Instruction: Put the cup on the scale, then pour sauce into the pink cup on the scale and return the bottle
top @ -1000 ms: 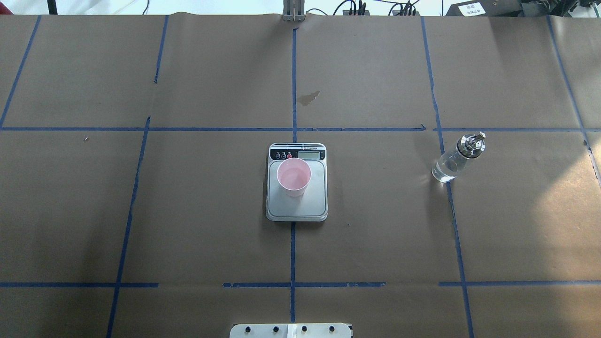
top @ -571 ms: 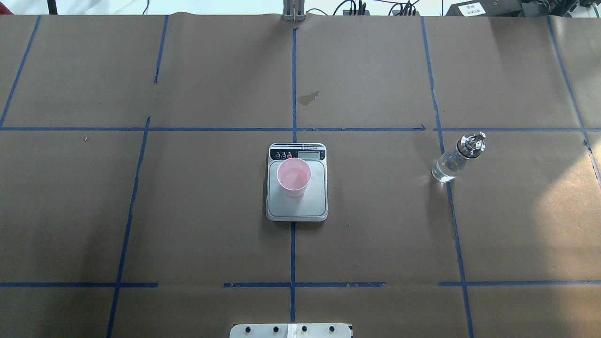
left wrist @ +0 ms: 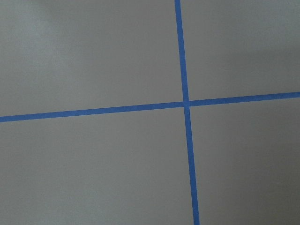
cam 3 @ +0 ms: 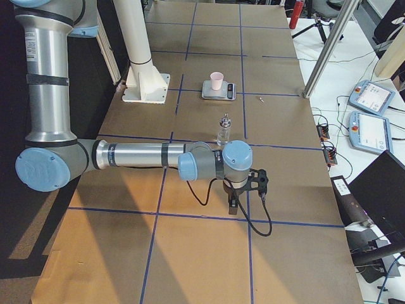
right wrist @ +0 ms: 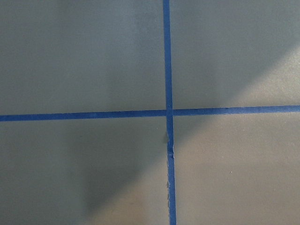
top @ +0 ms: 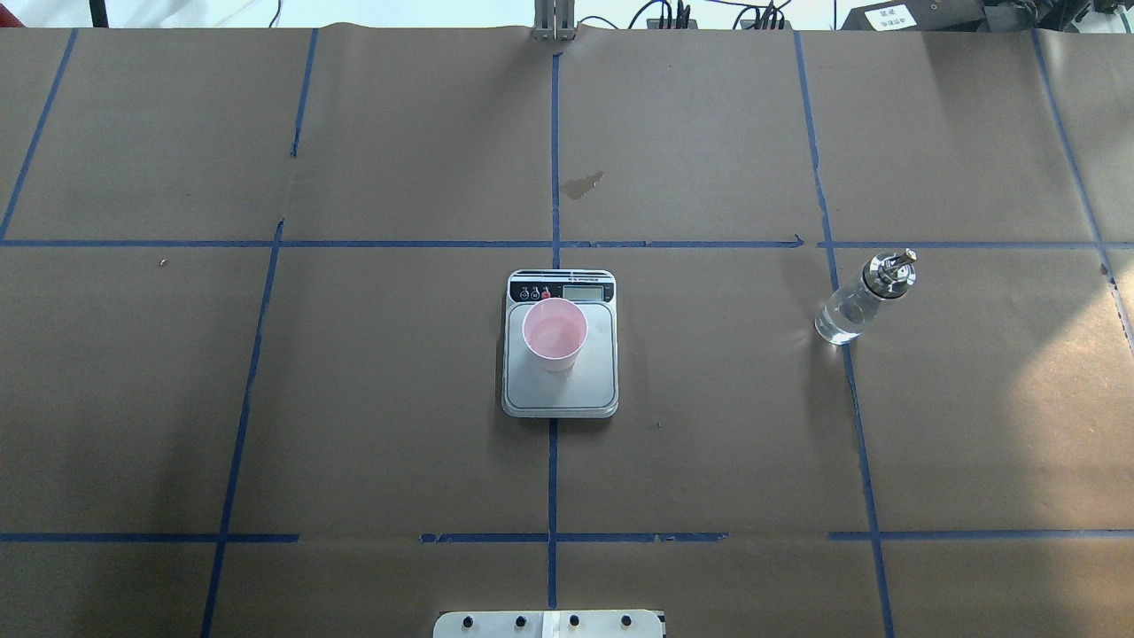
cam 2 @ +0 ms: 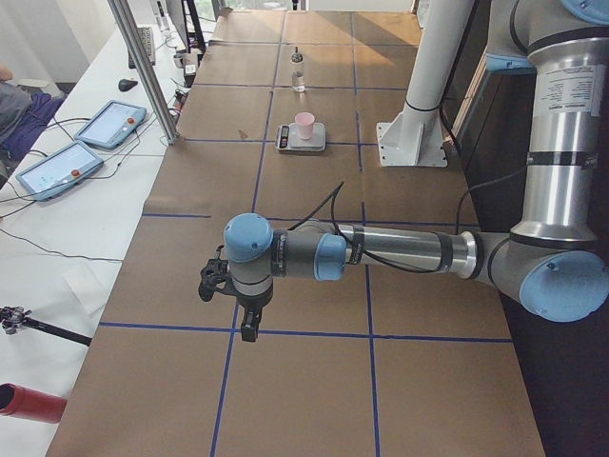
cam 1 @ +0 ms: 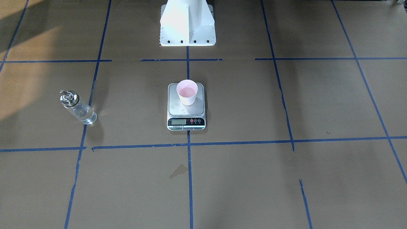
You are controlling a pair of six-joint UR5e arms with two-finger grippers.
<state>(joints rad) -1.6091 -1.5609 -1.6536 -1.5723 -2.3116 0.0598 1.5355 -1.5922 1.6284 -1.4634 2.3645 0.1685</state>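
Left gripper [cam 2: 248, 331]: we saw it only in the side view, pointing down over the brown paper near 1 tape crossing; we could not tell whether its jaws were parted or closed. It held nothing that we could see.
Right gripper [cam 3: 233, 206]: also seen only from the side, pointing down above the paper at the table's opposite end; jaw state could not be told. It was well in front of the bottle in that view, not touching it.
Wrist cameras: each showed only 1 crossing of blue tape [left wrist: 186, 103] on paper.
Bottle [top: 855, 303]: stood upright on the robot's right, its base on a blue tape line, well apart from the scale, free of both grippers.
Sauce [top: 838, 324]: clear liquid sat low in the bottle; whether the cup held any, we could not tell.
Cup [top: 555, 333]: stood upright on the scale's platform, toward the display end.
Scale [top: 576, 390]: lay at the table's middle, on the centre tape line.
Table [top: 399, 399]: brown paper with 1 small dark stain [top: 585, 184].
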